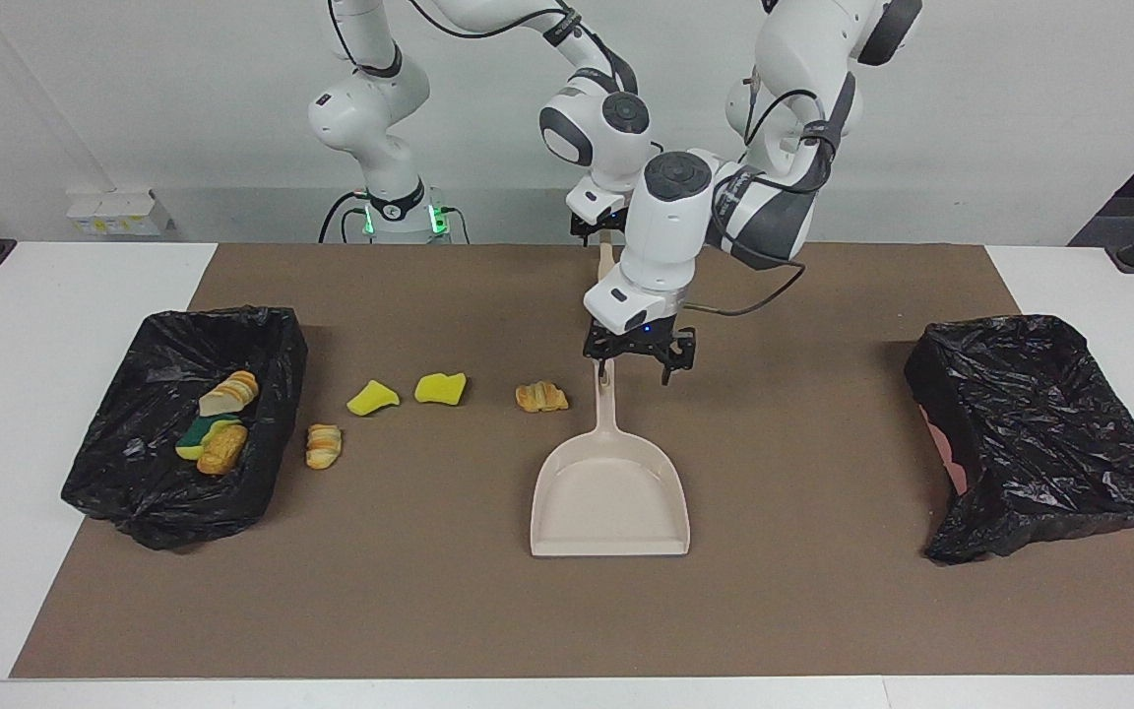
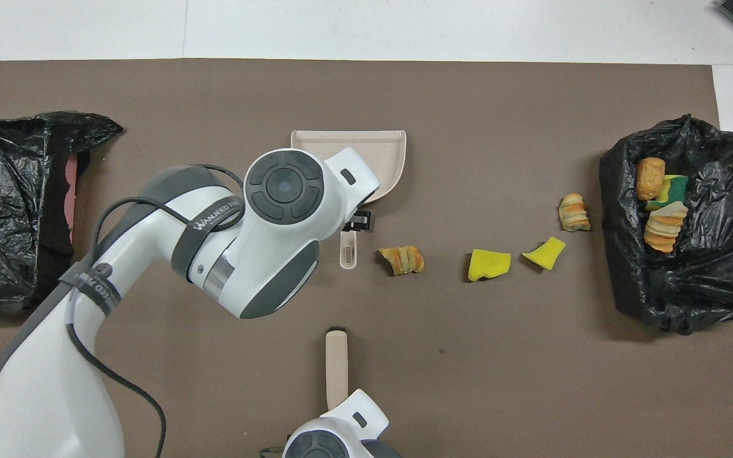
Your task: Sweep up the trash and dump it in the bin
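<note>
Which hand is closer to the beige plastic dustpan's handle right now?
Left. The left hand is right over the handle of the beige plastic dustpan. The right hand is at the beige-handled brush, nearer the robots than the dustpan.
</note>
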Action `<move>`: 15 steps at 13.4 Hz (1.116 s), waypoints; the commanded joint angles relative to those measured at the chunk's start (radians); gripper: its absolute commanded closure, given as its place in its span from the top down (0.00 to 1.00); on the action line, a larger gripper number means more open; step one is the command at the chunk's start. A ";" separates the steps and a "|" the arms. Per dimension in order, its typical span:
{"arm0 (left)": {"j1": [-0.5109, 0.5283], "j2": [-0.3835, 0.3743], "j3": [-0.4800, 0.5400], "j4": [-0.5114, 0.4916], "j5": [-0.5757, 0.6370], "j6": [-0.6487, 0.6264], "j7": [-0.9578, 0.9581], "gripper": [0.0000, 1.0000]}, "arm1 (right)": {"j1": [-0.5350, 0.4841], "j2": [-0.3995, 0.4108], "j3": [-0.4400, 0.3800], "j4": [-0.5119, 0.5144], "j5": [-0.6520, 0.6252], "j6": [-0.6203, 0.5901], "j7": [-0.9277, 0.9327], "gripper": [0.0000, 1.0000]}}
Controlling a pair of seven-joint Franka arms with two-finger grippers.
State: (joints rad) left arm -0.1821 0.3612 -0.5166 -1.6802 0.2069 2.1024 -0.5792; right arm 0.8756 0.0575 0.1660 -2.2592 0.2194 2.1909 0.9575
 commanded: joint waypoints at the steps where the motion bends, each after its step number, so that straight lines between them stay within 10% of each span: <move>1: -0.019 0.030 0.003 -0.029 0.029 0.086 -0.068 1.00 | 0.009 -0.030 0.007 -0.020 0.028 -0.005 0.024 0.66; 5: -0.033 0.099 0.003 -0.029 0.133 0.120 -0.139 1.00 | 0.006 -0.024 0.006 0.001 0.028 -0.025 0.059 0.00; 9: -0.030 0.097 0.000 -0.058 0.127 0.128 -0.140 0.70 | -0.073 -0.088 0.001 0.013 0.029 -0.074 0.070 0.00; 12: -0.026 0.097 0.000 -0.053 0.135 0.123 -0.128 0.15 | -0.185 -0.143 -0.002 0.039 0.026 -0.224 0.070 0.00; 15: 0.003 0.081 0.000 -0.049 0.134 0.107 0.016 0.00 | -0.292 -0.133 -0.002 0.081 -0.072 -0.324 0.069 0.00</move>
State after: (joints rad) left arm -0.2003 0.4691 -0.5182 -1.7145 0.3243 2.2094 -0.6420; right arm 0.6337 -0.0840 0.1556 -2.2013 0.1996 1.9069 1.0214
